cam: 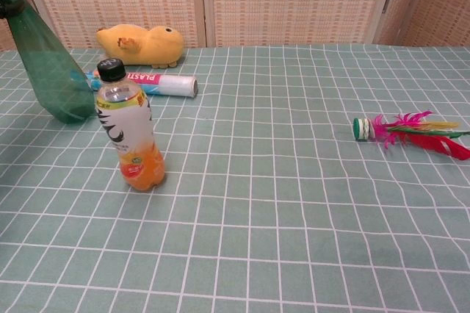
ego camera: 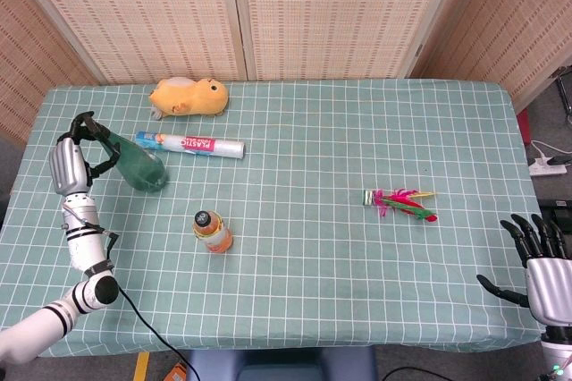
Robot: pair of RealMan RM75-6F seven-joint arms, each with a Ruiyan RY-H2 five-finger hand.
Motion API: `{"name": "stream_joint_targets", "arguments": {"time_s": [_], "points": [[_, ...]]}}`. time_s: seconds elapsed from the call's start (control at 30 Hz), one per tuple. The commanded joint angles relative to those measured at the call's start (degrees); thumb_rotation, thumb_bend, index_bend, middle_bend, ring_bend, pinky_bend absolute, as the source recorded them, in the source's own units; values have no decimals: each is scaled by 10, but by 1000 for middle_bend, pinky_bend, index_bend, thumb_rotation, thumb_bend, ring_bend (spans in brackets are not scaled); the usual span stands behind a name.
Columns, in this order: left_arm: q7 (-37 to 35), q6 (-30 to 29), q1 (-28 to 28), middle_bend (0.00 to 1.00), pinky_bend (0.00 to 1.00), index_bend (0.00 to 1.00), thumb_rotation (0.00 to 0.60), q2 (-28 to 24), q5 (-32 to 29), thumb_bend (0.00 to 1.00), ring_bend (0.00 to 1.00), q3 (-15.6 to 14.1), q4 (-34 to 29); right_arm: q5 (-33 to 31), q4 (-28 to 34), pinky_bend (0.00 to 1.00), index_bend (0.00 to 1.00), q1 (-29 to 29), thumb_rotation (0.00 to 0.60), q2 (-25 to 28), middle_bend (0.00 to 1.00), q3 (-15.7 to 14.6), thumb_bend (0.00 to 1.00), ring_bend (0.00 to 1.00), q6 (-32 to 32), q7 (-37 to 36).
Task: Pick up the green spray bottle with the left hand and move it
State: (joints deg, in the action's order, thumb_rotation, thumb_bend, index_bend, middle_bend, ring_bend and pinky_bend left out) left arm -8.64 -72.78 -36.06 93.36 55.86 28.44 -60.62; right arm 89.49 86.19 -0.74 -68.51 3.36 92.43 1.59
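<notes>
At the frame's left edge, our left hand (ego camera: 70, 162) is gripping the green spray bottle (ego camera: 136, 167), tilted, base apparently touching the table (ego camera: 322, 131), so release is remaining.

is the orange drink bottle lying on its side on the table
No, the orange drink bottle stands upright on the checked tablecloth, its black cap on top, as the chest view shows.

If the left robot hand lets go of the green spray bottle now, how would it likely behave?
The green spray bottle leans with its base on the tablecloth, so it would probably tip over. It looks see-through and empty, so likely light. The left robot hand holds it near the narrow top; its wide base may swing.
</notes>
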Motion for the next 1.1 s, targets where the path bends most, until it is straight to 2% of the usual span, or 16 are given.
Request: {"name": "stream_joint_targets", "arguments": {"time_s": [0.03, 0.4, 0.7, 1.1], "points": [[0, 2, 2, 400, 237, 175, 600, -1, 1, 273, 375, -1, -4, 0, 0, 0, 182, 0, 600, 0, 122, 0, 0, 0, 0, -1], [-8, -2, 14, 253, 207, 5, 600, -10, 24, 237, 305, -10, -22, 1, -1, 0, 184, 0, 600, 0, 125, 0, 0, 0, 0, -5], [-3, -4, 34, 202, 206, 0, 600, -33, 32, 222, 248, -19, -48, 3, -3, 0, 185, 0, 600, 1, 128, -1, 0, 0, 1, -11], [-16, 46, 61, 30, 112, 0, 600, -76, 31, 169, 70, -44, -87, 7, -6, 0, 177, 1, 600, 2, 130, -3, 0, 0, 2, -23]]}}
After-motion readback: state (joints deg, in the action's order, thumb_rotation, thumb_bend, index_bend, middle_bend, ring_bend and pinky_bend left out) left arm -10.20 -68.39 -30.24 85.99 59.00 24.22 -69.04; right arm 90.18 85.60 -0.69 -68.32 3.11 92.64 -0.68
